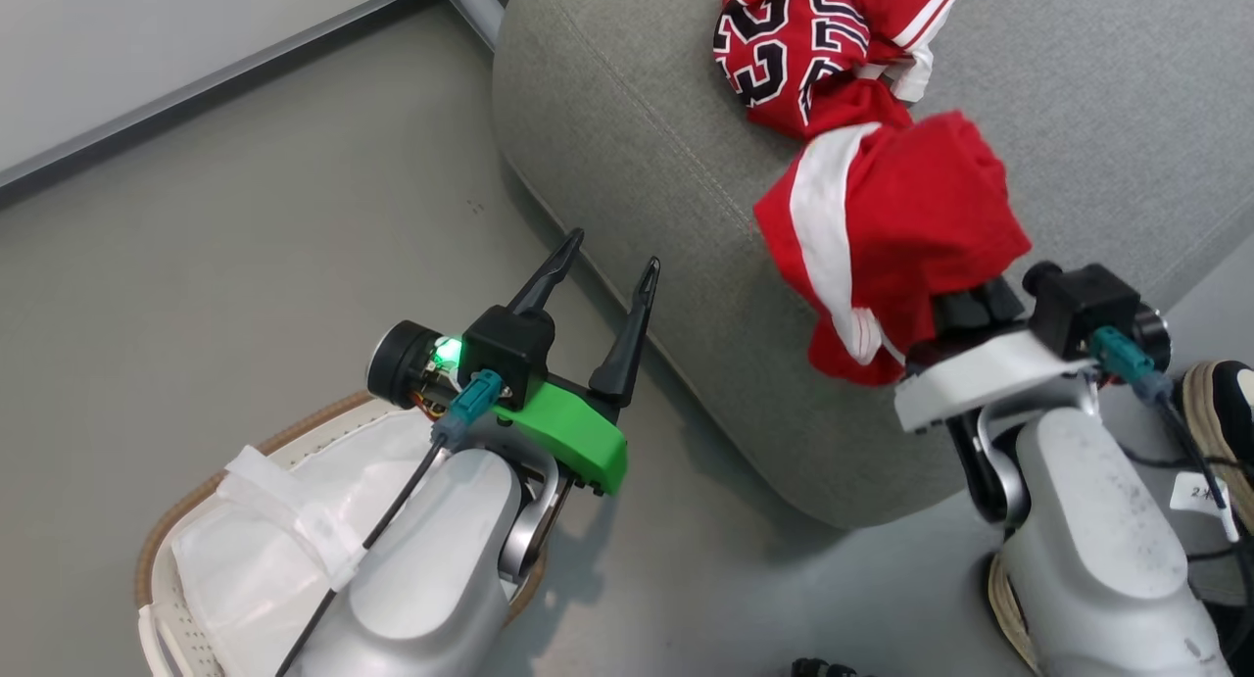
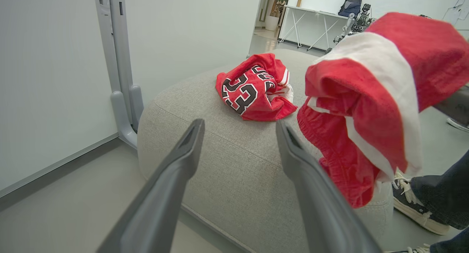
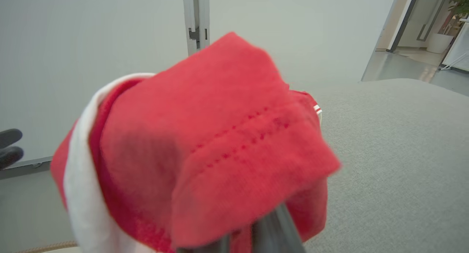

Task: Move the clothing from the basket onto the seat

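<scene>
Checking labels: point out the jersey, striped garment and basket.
jersey (image 1: 759,55), head view, on the numerals.
striped garment (image 1: 931,217), head view, on its red panel.
basket (image 1: 186,501), head view, on the brown rim.

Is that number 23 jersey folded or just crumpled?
Crumpled: the jersey lies bunched in a heap on the seat, its numerals creased and twisted.

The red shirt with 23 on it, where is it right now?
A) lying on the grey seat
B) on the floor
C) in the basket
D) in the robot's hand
A: the 23 jersey lies crumpled on top of the grey seat; the striped garment is the one held up.
</scene>
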Tool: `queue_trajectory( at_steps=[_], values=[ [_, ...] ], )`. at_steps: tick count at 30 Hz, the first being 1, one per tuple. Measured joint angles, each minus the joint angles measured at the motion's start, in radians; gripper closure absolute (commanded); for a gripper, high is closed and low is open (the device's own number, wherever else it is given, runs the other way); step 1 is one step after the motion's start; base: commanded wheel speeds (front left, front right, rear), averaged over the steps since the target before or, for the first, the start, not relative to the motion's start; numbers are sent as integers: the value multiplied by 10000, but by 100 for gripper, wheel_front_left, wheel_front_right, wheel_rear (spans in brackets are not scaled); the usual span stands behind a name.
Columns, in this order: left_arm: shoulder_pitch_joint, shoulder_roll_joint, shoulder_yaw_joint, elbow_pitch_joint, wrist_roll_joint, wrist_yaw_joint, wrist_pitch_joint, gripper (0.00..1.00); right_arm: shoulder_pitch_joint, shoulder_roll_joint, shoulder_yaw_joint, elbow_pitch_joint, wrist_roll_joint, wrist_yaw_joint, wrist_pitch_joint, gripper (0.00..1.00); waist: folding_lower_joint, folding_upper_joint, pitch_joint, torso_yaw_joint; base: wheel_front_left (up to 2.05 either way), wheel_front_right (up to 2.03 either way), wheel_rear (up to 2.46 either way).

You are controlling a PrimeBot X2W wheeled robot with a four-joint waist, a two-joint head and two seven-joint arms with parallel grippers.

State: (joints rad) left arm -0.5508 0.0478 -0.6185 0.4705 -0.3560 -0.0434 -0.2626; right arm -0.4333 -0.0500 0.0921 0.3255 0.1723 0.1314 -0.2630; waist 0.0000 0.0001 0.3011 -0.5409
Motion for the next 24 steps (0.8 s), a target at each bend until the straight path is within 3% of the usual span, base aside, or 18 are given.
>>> queue_trajectory(
  at_steps=[5, 15, 24],
  values=[
    [1, 19, 242, 69, 272, 46, 0, 0, -1383, -148, -416, 238, -763, 0, -2, 100, 0, 0, 304, 19, 0, 0, 0],
    [-340, 33, 355, 81, 667, -63, 2, 0, -3810, -1839, -1160, 803, -1584, 0, -2, 100, 0, 0, 1096, 519, 0, 0, 0],
    [-729, 46, 399, -71, 988, -144, 2, 0, -5482, -2874, -2061, 2171, -2422, 0, -2, 100, 0, 0, 1971, 1134, 0, 0, 0]
  ],
)
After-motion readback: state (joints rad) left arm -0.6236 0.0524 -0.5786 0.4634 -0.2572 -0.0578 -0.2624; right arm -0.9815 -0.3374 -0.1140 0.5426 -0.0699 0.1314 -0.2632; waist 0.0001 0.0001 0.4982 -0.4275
